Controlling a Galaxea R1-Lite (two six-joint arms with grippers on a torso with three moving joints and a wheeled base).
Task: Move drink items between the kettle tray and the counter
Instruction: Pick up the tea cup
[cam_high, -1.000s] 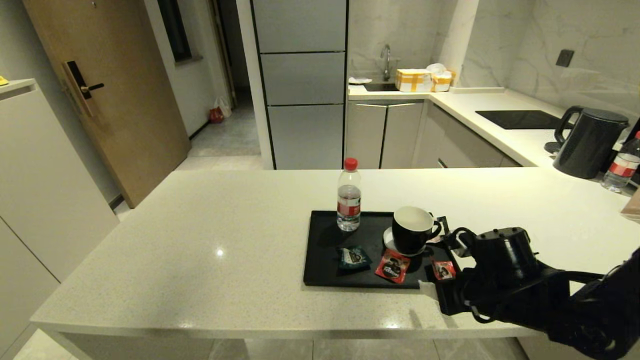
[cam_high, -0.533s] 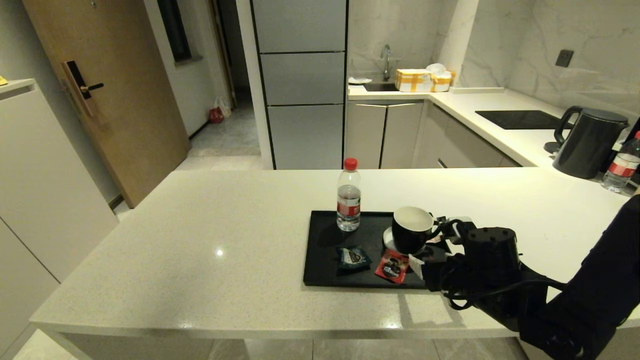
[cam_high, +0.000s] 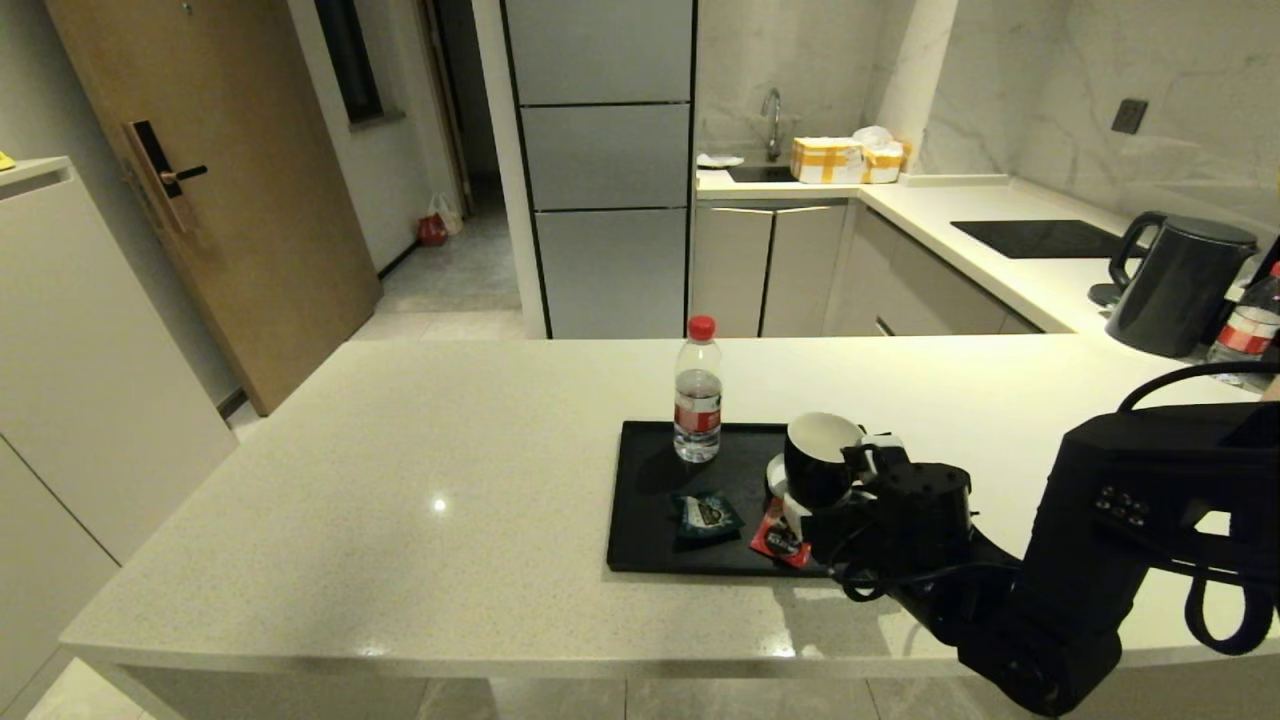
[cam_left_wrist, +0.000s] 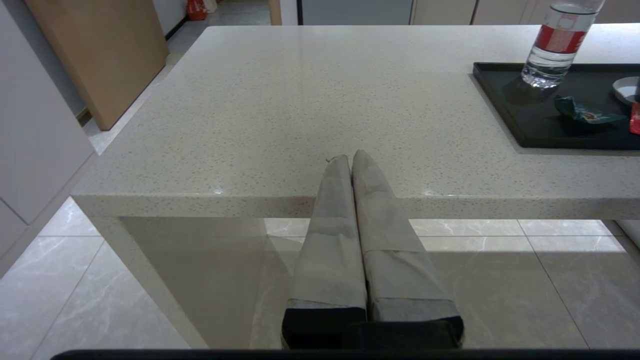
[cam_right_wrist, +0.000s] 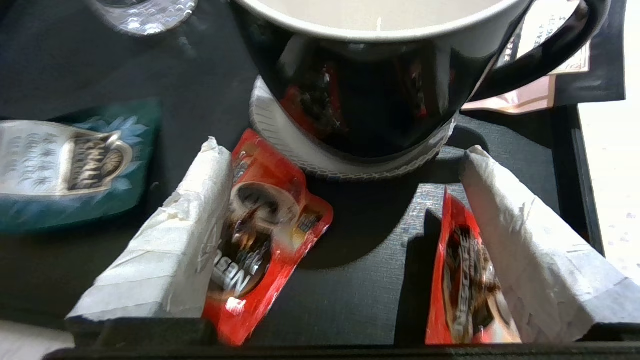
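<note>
The glossy black mug (cam_high: 818, 462) stands on a white saucer at the right end of the matte black kettle tray (cam_high: 645, 520), its handle (cam_right_wrist: 545, 55) turned to the right. My right gripper (cam_high: 838, 478) is low over the tray just in front of the mug (cam_right_wrist: 360, 90) and open (cam_right_wrist: 344, 150), with its taped fingertips (cam_right_wrist: 212, 150) level with the saucer's near edge and nothing held. The dark teal sachet (cam_high: 706, 515) lies flat in the tray's middle (cam_right_wrist: 75, 165). My left gripper (cam_left_wrist: 351, 156) hangs shut and empty before the counter's front edge (cam_left_wrist: 200, 202).
A red-capped water bottle (cam_high: 698, 400) stands at the tray's back. Two red sachets (cam_right_wrist: 260, 225) (cam_right_wrist: 465, 280) lie under and between my right fingers. A pale packet (cam_right_wrist: 530, 95) lies behind the mug's handle. On the counter (cam_high: 400, 500) at the far right stand a kettle (cam_high: 1175, 285), another bottle (cam_high: 1240, 335) and the cooktop (cam_high: 1040, 238).
My right arm has swung forward and left over the tray's right end, bringing the open gripper up to the mug's base. The mug and sachets have stayed put.
</note>
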